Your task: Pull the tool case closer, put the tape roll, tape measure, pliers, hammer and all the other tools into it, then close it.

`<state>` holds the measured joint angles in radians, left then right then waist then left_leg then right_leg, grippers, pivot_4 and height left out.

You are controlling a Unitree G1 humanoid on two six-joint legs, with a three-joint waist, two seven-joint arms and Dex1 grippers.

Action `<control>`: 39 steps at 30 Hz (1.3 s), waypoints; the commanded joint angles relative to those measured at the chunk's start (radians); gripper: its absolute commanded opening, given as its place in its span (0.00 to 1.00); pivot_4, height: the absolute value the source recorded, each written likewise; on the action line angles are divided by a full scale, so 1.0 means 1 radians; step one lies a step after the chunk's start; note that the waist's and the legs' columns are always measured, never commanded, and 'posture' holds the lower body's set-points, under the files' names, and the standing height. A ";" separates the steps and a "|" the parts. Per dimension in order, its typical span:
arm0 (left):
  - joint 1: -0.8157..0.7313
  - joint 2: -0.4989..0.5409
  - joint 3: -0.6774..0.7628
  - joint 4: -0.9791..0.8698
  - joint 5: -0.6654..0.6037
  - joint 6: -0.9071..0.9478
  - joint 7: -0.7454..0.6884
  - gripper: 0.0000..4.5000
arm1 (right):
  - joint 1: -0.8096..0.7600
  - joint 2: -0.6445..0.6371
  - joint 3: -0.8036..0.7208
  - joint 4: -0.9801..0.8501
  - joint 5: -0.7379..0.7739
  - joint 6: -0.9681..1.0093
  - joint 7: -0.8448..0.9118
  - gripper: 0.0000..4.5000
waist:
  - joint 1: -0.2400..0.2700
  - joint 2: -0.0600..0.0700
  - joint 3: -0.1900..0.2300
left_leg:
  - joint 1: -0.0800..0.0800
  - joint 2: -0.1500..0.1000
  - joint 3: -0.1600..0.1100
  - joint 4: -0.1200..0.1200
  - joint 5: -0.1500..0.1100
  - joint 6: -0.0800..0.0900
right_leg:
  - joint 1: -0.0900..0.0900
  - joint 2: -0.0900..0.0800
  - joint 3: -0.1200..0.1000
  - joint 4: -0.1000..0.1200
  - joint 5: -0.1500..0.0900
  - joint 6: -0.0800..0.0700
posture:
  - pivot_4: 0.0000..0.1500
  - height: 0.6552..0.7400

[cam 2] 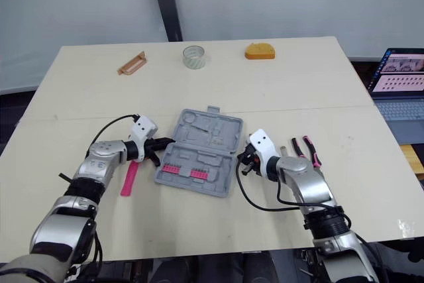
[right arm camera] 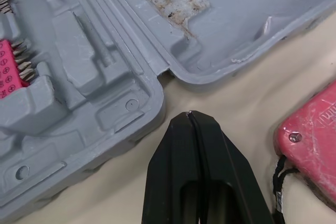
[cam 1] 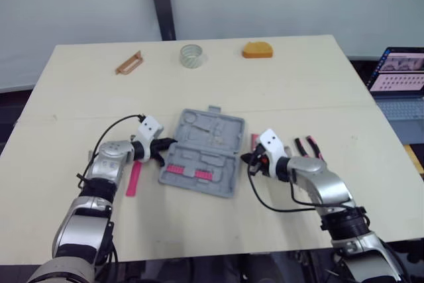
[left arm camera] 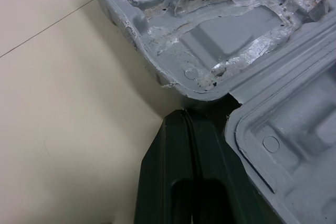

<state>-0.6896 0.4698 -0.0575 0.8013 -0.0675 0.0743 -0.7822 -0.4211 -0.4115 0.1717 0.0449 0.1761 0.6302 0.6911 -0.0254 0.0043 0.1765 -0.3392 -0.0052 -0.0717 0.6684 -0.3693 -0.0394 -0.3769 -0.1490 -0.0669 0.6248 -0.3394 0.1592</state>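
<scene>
**Case lay open between the arms, nothing packed yet**

The tool case (cam 1: 202, 152), grey, lay open and flat at mid-table on the near side, between the two arms. I judged the pull-closer step still to be done. The moulded wells were empty except for two red bit strips (cam 1: 189, 171) in the near half.

Loose on the table:
- The tape roll (cam 1: 191, 56) sat far centre, well apart from the case.
- An orange block (cam 1: 257, 50) sat to the right of the roll.
- A brown bracket-like piece (cam 1: 129, 62) sat far left.
- A pink strip (cam 1: 134, 178) lay just left of the case.
- The red tape measure (cam 1: 254, 141) lay just beside the case's right edge.
- The pliers (cam 1: 308, 147) lay further right.

I could not pick out a hammer. Every tool remained to be loaded, and the closing was left to do. A laptop (cam 1: 397, 71) stood off the table's right end.

The left gripper (cam 1: 161, 147) was at the case's left edge and the right gripper (cam 1: 248, 162) at its right edge. From the head views I could not tell how the fingers stood.

The wrist views settled it. The left pincer was clenched on nothing, with its tip in the hinge notch between the two halves. The right pincer was likewise clenched and empty, with its tip just short of the opposite notch and bare table between. The right wrist view also showed the tape measure's cord and scuffed shell. The far tools showed from the head views.
</scene>
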 commanded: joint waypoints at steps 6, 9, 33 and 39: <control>0.058 0.032 0.004 -0.128 -0.022 0.061 -0.097 0.00 | -0.008 0.000 0.004 -0.008 0.000 -0.023 0.023 0.01 | -0.005 0.000 0.000 | 0.000 0.000 0.000 0.000 0.000 0.000 | 0.000 0.000 0.000 0.000 0.000 0.000 | 1.00 1.00; 0.109 0.059 0.005 -0.212 -0.029 0.107 -0.131 0.00 | 0.000 -0.004 0.014 -0.010 0.002 -0.033 0.045 0.01 | -0.007 0.000 0.000 | 0.000 0.000 0.000 -0.001 0.000 0.000 | -0.001 0.000 0.000 0.000 0.000 0.000 | 1.00 1.00; 0.507 0.166 0.040 -0.788 -0.130 0.423 -0.149 0.00 | 0.097 -0.085 0.073 -0.144 0.040 -0.007 0.204 0.01 | -0.003 0.000 0.000 | 0.000 0.001 0.000 -0.002 0.000 0.000 | -0.001 0.000 0.000 -0.001 0.000 0.000 | 1.00 1.00; 0.589 0.175 0.051 -0.876 -0.159 0.468 -0.123 0.00 | 0.141 -0.109 0.072 -0.209 0.064 0.032 0.210 0.01 | 0.000 0.000 0.000 | 0.000 0.001 0.000 -0.001 0.000 0.000 | 0.000 0.000 0.001 -0.001 0.000 0.000 | 1.00 1.00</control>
<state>-0.1247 0.6422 -0.0122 -0.0371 -0.2087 0.5266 -0.9093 -0.2881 -0.5125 0.2420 -0.1136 0.2136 0.6570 0.8830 -0.0255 0.0044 0.1765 -0.3388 -0.0046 -0.0715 0.6672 -0.3693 -0.0394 -0.3768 -0.1494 -0.0661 0.6234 -0.3394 0.1591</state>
